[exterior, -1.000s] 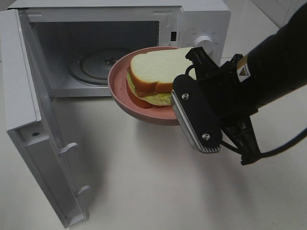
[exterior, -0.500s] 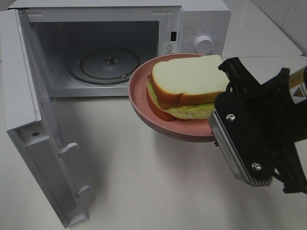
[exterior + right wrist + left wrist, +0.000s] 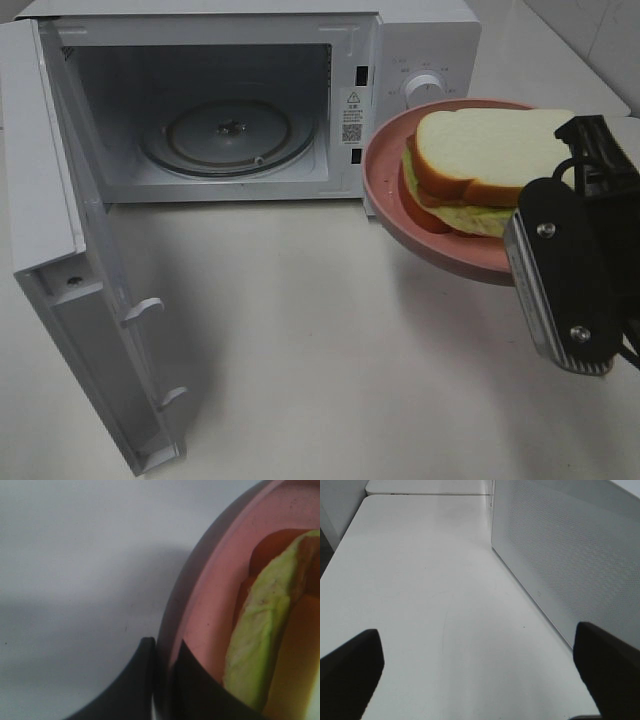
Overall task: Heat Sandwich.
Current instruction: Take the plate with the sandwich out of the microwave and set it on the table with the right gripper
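The right pincer has carried the pink plate and the sandwich on it away from the microwave. A second ago the plate hung in front of the open oven mouth, covering part of the glass turntable; half a second ago it was partly clear of the opening. Now it is held off the worktop in front of the control panel, over at the right of the high view. The turntable and the whole oven cavity have come into full sight. The dial, visible earlier, is now half hidden behind the plate's rim. The arm has drawn back toward the right edge, so less of it shows.
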### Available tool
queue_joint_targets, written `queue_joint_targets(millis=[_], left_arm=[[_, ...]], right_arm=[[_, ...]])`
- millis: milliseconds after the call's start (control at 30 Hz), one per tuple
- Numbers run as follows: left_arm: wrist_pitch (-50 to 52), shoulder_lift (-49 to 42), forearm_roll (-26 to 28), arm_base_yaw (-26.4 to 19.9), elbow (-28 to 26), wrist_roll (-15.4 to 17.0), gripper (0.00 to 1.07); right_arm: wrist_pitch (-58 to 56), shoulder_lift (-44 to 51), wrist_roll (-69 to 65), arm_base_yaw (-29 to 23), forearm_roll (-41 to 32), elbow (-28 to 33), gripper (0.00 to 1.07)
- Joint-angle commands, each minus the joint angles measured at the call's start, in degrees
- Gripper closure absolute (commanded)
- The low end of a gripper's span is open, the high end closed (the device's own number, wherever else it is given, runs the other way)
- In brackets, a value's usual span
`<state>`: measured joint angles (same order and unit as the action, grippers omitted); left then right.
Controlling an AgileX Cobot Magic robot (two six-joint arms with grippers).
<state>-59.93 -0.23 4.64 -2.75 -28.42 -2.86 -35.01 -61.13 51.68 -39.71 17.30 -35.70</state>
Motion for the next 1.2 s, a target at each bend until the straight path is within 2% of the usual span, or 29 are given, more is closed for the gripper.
queue_joint_targets(millis=[33, 133, 300, 467, 733, 1200], left_arm=[[0.57, -1.38, 0.46, 0.34, 0.11, 0.00, 0.09], [0.57, -1.38, 0.46, 0.34, 0.11, 0.00, 0.09], [0.57, -1.38, 0.46, 0.34, 0.11, 0.00, 0.09], [0.57, -1.38, 0.46, 0.34, 0.11, 0.00, 0.09], [0.57, -1.38, 0.46, 0.34, 0.11, 0.00, 0.09], [0.57, -1.38, 0.46, 0.34, 0.11, 0.00, 0.09]], right_arm=[[-1.72, 0.69, -11.97, 0.23, 7.22, -0.11, 1.07], [-3.72, 0.69, -22.17, 0.23, 12.15, -0.11, 1.07], [-6.25, 0.69, -31.91, 0.23, 14.50, -0.11, 1.07], [-8.02, 0.69, -35.81, 0.23, 15.47, -0.11, 1.07], [-13.75, 0.69, -50.08, 0.29, 17.53, -0.11, 1.06], [-20.51, 0.69, -61.42, 0.29, 18.68, -0.11, 1.06]])
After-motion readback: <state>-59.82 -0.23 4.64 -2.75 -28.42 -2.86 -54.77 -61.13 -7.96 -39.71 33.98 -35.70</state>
